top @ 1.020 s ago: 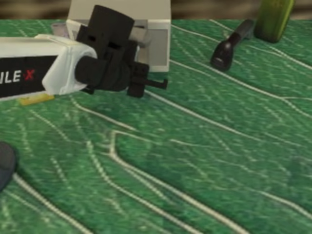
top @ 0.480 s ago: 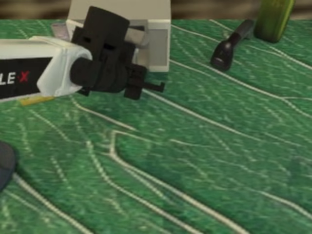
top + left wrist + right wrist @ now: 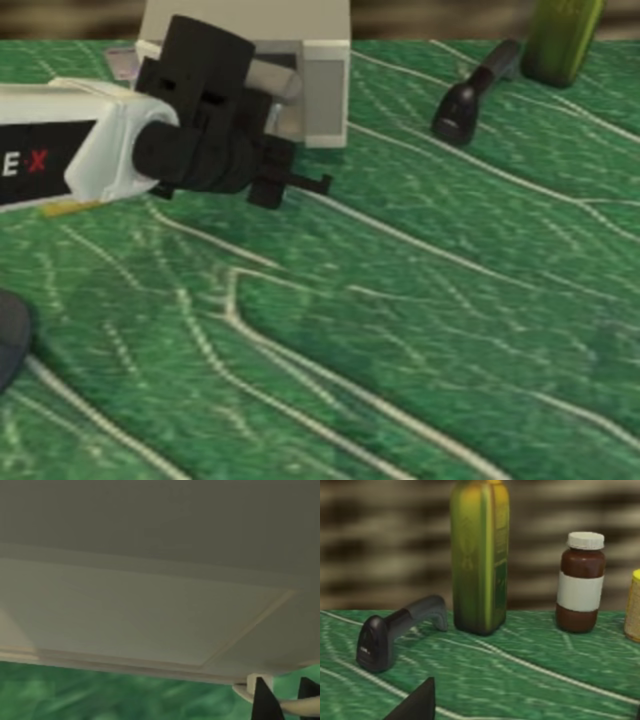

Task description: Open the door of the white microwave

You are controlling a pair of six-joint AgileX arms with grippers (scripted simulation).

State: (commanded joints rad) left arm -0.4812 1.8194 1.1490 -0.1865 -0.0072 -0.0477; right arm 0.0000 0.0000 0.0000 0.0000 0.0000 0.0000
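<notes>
— Where is the microwave?
— At the table's far edge, left of the middle, front facing the near edge.

— And the door?
— On that front. From above, the left arm's wrist hides most of it. In the left wrist view its pale panel fills nearly the whole picture, with green table below it. I cannot tell whether it is ajar.

— What is the left gripper doing?
— It sits right at the microwave's front. In the wrist view two dark fingertips stand on either side of a pale handle at the door's edge, clamped on it.

— And the right gripper?
— It is out of the top view. Its own camera shows only one dark tip low down, so I cannot tell how it stands.

— Anything else on the table?
— A black scanner lies near the far edge, right of the microwave, with a green bottle just beside it towards the far right corner. The right wrist view adds a brown jar with a white lid beside the bottle. A yellow block peeks from under the left arm, near the left edge.
</notes>
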